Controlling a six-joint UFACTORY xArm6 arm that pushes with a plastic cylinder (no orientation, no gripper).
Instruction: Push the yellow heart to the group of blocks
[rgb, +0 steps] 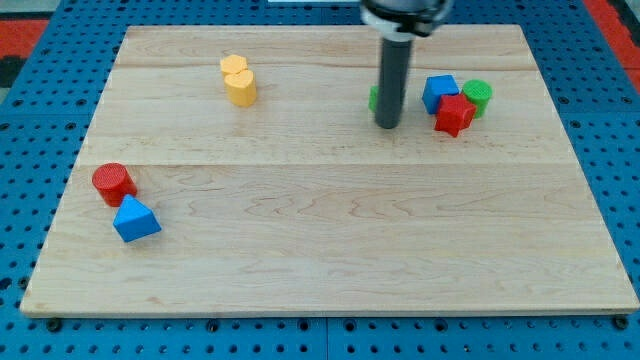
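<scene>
The yellow heart (239, 81) stands on the wooden board (330, 230) at the upper left. A group of blocks sits at the upper right: a blue cube (439, 92), a red star-like block (454, 116) and a green cylinder (478, 96). A further green block (374, 98) shows only as a sliver behind the rod. My tip (386, 125) rests on the board just left of that group, far to the right of the yellow heart. The rod stands upright.
A red cylinder (113, 182) and a blue triangular block (135, 220) sit close together near the board's left edge. The board lies on a blue perforated surface (30, 130).
</scene>
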